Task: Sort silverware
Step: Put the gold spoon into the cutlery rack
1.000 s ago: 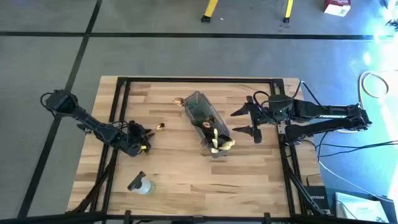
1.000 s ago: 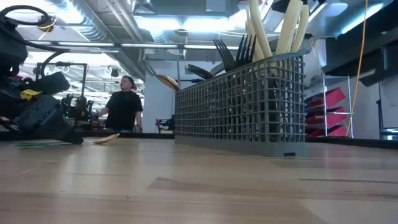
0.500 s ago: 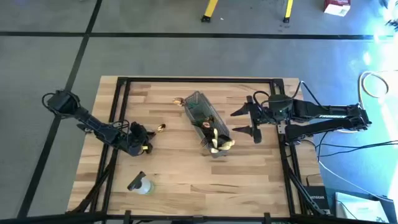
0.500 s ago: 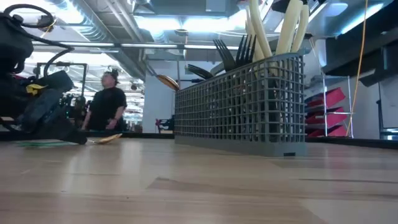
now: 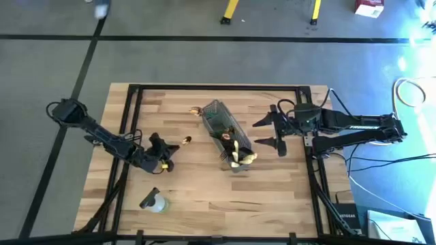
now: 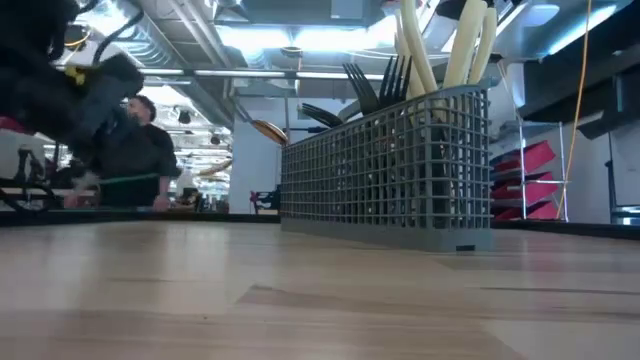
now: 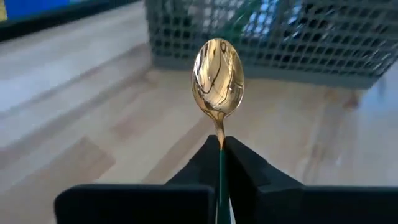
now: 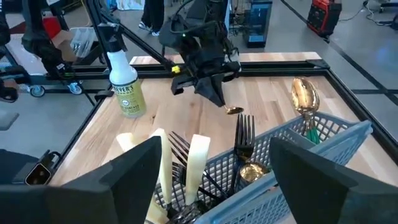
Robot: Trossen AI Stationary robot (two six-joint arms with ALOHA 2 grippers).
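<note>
My left gripper hangs left of the grey mesh basket and is shut on a spoon with a gold bowl and a green handle. The bowl points toward the basket. The basket stands on the table and holds pale tan and black utensils upright. Another gold spoon leans at the basket's far end. My right gripper waits open on the basket's right side, holding nothing. My left gripper pinches the spoon's green handle between its two fingers, just behind the neck of the bowl. The fingers come from the table's left, slanting down, and lie along the spoon. The bowl sticks out past the fingertips, clear of the table.
A spray bottle lies near the table's front left; in the right wrist view the bottle shows beyond the basket. A black frame runs round the table. In the low view a person stands in the room behind.
My left gripper has risen from the table and moved toward the basket, taking the gold spoon with it. The spoon lay on the wood a second ago and is now lifted clear, bowl forward. The person in the background has walked left.
</note>
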